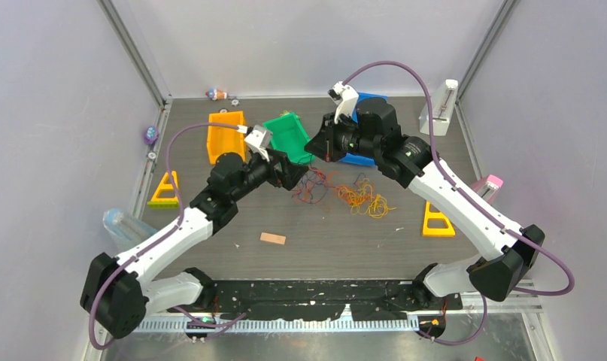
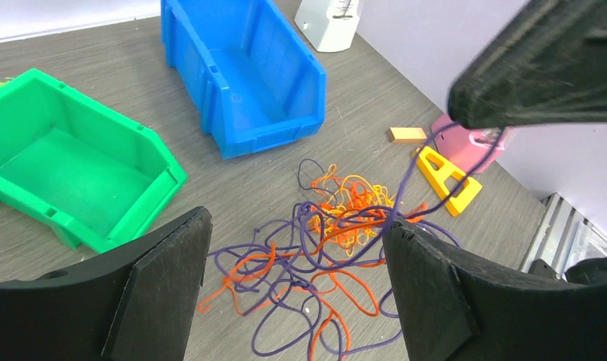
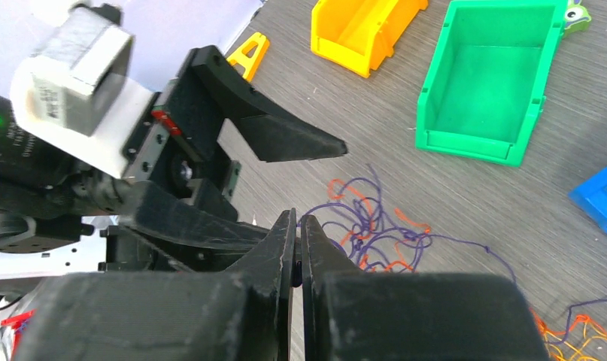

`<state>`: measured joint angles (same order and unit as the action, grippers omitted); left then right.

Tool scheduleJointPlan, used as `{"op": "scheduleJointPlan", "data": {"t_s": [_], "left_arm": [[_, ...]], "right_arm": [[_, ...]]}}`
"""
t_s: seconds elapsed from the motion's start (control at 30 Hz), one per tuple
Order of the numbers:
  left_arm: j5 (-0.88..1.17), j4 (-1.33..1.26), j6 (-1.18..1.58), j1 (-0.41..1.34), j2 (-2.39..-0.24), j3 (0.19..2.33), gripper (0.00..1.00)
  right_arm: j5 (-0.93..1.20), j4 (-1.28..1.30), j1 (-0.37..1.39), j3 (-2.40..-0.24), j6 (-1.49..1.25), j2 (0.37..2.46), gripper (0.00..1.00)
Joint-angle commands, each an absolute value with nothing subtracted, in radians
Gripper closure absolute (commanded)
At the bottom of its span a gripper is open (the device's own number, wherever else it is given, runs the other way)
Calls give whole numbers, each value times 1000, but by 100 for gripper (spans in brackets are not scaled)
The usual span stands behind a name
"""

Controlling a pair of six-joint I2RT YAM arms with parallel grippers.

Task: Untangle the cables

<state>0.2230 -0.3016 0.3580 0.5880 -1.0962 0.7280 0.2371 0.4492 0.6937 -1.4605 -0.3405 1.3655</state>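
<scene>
Cables [image 1: 344, 192]: one loose heap mid-surface, a little toward the far edge, just short of the green bin [image 1: 288, 137] and the blue bin [image 2: 264, 139]. The half nearer the left edge is dark purple and orange-red loops. The half nearer the right edge is a tighter yellow-orange bunch. Strands cross between the two halves, and all of it lies flat except one strand.

Your left hand [image 2: 298, 229] is spread wide and well above the purple and orange-red loops, with one pad on each side of them. Nothing is pinched. Purple strands run close by one pad; you can't tell whether they touch it.

Your right hand [image 3: 298, 222] is above the heap on its far side, jaws pressed together. A dark purple strand rises from the heap straight up to its tip, pulled fairly tight, so it has hold of that one cable.

Also on the surface:
- Orange bin [image 1: 226, 135], beside the green one on its left-edge side.
- Yellow triangular piece [image 1: 165, 189] by the left edge, and a second triangular piece [image 1: 438, 220] toward the right edge.
- Small wooden block [image 1: 272, 238] toward the near edge, well apart from the heap.
- White box [image 1: 438, 109] at the far right corner.
- Pink object [image 1: 490, 185] against the right edge.
</scene>
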Motion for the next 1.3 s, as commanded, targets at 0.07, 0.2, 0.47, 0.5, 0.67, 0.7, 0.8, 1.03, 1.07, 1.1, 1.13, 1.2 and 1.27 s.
{"op": "scheduleJointPlan", "data": {"t_s": [0.07,0.2,0.47,0.5,0.67,0.7,0.8,1.03,1.07,1.1,1.13,1.2,1.27], "left_arm": [[134,-386,341,625,-1246,829,17],[167,-427,395,652,-1370,822,18],[212,-626,568,750,-1618,736,46],[210,-646,588,750,-1641,728,51],[190,-661,606,750,-1697,702,89],[181,-657,612,750,-1704,697,99],[170,-667,624,750,-1706,671,100],[90,-545,572,748,-1591,621,100],[85,-539,567,746,-1561,603,100],[85,-546,568,743,-1543,579,100],[86,-551,569,738,-1505,554,100],[93,-539,561,731,-1436,521,100],[99,-471,540,726,-1377,525,100]], "right_arm": [[299,386,696,-1498,-379,1347,95],[287,410,697,-1586,-374,1356,95],[171,469,653,-1908,-382,1400,95],[165,470,648,-1927,-391,1405,95],[154,492,565,-2091,-434,1428,95],[153,500,542,-2110,-436,1431,95],[153,506,499,-2168,-444,1441,95],[138,502,395,-2156,-445,1455,95],[136,495,372,-2164,-442,1465,95],[124,493,361,-2180,-440,1470,95],[117,491,342,-2187,-430,1485,95],[107,490,319,-2188,-422,1507,95],[106,481,300,-2139,-423,1522,95]]}}
